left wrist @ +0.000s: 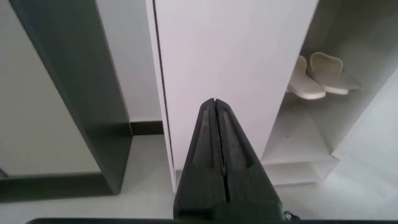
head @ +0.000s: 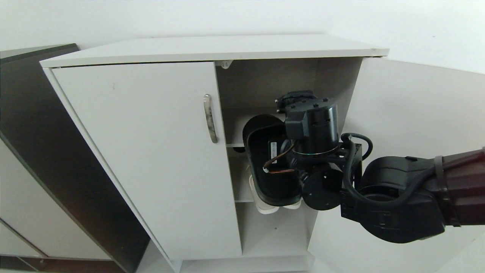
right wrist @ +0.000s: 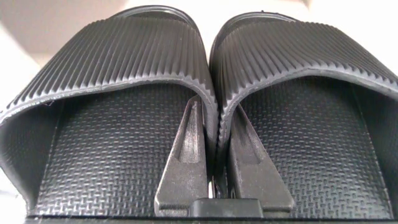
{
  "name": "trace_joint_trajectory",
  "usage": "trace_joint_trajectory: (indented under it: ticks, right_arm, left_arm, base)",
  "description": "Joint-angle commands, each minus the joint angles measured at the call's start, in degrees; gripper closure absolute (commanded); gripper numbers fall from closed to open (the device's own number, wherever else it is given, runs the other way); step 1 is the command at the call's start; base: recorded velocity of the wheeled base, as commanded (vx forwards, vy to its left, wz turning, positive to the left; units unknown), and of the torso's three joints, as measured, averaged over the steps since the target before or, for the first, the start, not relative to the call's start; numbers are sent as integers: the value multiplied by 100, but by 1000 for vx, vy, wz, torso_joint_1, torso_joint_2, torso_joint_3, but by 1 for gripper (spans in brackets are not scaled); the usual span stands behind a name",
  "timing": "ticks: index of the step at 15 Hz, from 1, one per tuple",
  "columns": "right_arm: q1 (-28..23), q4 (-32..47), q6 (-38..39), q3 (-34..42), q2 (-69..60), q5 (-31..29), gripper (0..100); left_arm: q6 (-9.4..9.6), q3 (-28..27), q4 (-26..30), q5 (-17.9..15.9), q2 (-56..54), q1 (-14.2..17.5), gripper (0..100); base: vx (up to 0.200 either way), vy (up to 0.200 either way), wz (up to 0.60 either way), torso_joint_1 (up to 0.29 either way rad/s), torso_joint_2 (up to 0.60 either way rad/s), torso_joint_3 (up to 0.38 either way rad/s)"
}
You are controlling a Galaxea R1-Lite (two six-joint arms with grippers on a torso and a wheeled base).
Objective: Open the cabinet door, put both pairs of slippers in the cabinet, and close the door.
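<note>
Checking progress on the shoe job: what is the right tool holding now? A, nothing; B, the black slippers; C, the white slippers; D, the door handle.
B: the right tool is shut on the black slippers, pinching their adjoining inner sides; the white slippers lie inside the cabinet.

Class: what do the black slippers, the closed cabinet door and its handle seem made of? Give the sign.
Black slippers: likely rubber or foam, matt; ribbed straps, textured footbeds.
Closed door: probably laminated board; flat, smooth, white.
Handle: seemingly metal; silvery sheen.

White wall (head: 242,15), dark side panel (head: 38,113), pale floor (left wrist: 143,168)
</note>
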Motion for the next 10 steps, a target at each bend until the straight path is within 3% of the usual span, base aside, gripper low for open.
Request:
trace_joint_trajectory:
  ticks: [1, 2, 10]
  right_arm:
    - [8, -3, -1, 16, 38, 1, 100]
    - [8, -3, 8, 16, 55, 1, 100]
    - [-27, -3, 140, 112, 240, 28, 100]
  left_arm:
    - [-4, 0, -6, -2, -1, -2, 100]
    - [5, 0, -6, -2, -1, -2, 100]
    - [31, 0, -6, -37, -1, -2, 100]
  base:
    - [200, 0, 0, -2, 7, 2]
    - [200, 0, 0, -2, -2, 2]
    - [0, 0, 0, 0, 0, 0]
